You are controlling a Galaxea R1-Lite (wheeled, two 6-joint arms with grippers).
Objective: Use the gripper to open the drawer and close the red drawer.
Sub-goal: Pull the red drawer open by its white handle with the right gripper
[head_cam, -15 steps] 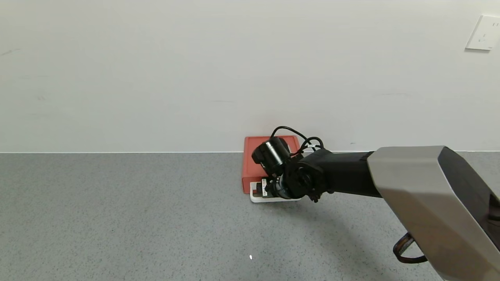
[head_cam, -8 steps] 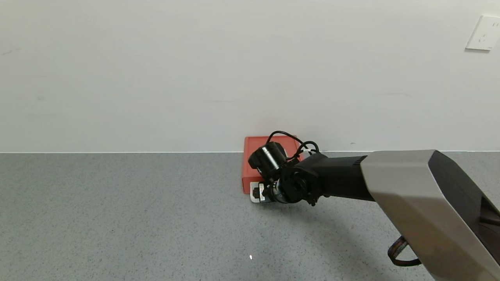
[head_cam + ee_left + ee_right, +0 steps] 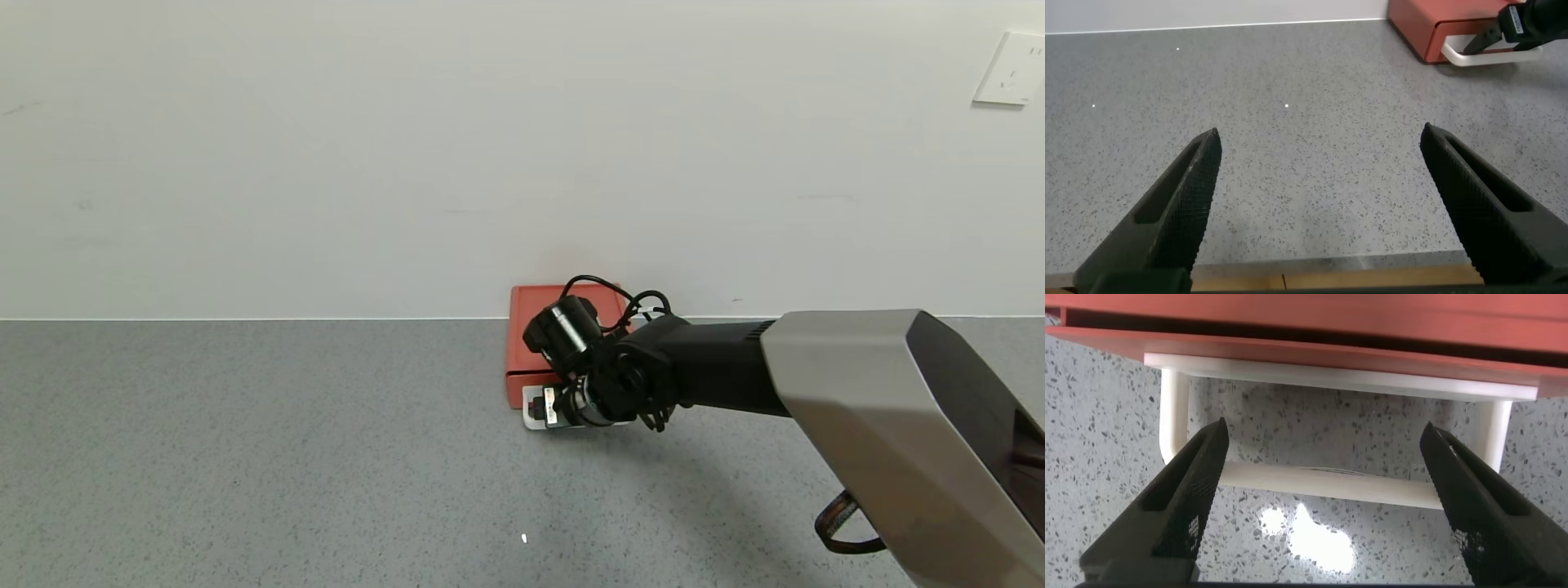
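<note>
Head view: one orange-red drawer box (image 3: 543, 347) stands on the grey speckled counter (image 3: 245, 457), its back against the white wall (image 3: 408, 163). One white loop handle (image 3: 535, 420) projects from its front, lying just above the counter. The right gripper (image 3: 549, 406) reaches in from the right on a black and silver-grey arm and sits at this handle. One white wall socket (image 3: 1012, 69) is mounted at upper right. What the drawer contains cannot be told.

Left wrist view: the left gripper (image 3: 1319, 196) hovers over bare counter (image 3: 1306, 122), well apart from the drawer box (image 3: 1429, 28); its two black fingers (image 3: 1180, 204) are spread wide with nothing between them. The handle (image 3: 1478, 55) and the tip of the right gripper (image 3: 1515, 24) appear far off.

Right wrist view: the right gripper (image 3: 1319, 502) faces the drawer's red front (image 3: 1306, 347). Its two fingers (image 3: 1184, 498) are released and spread, with the single white handle (image 3: 1323, 483) crossing the gap between them, ungripped. The counter (image 3: 1094, 433) shows below.
</note>
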